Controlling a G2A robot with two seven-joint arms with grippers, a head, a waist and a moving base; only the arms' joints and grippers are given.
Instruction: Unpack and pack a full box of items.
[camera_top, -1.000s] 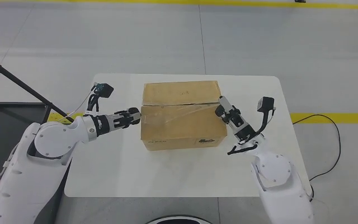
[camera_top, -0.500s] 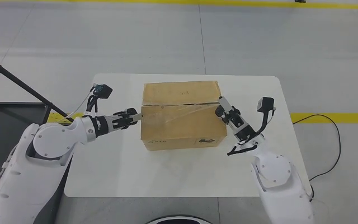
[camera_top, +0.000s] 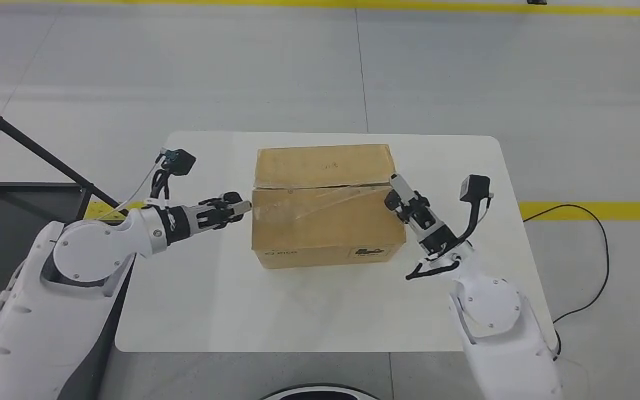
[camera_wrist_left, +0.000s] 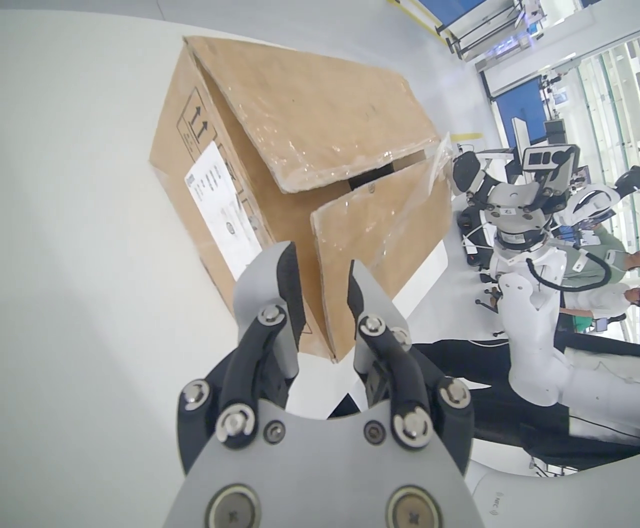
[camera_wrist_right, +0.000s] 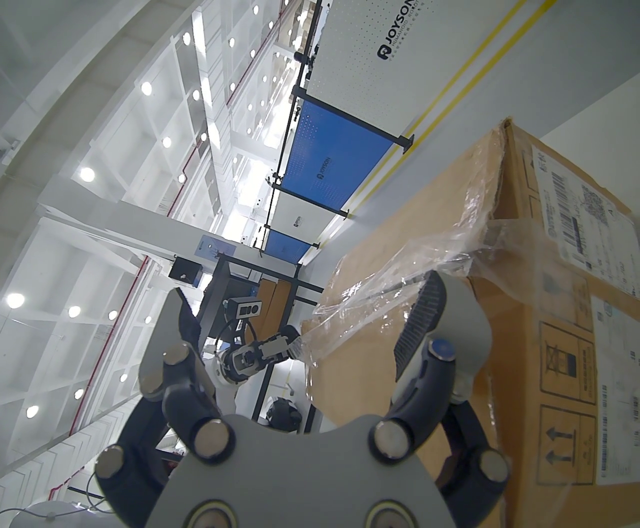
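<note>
Box (camera_top: 325, 205) between left fingers (camera_wrist_left: 290, 285) and right fingers (camera_wrist_right: 420, 320)

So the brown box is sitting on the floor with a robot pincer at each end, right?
Not quite. The top view shows the brown box on the white table, not the floor. The rest holds: the left pincer is at one end, the right pincer at the other.

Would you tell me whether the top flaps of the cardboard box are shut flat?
No, the top flaps of the cardboard box stand parted, with a dark gap showing between them.
</note>
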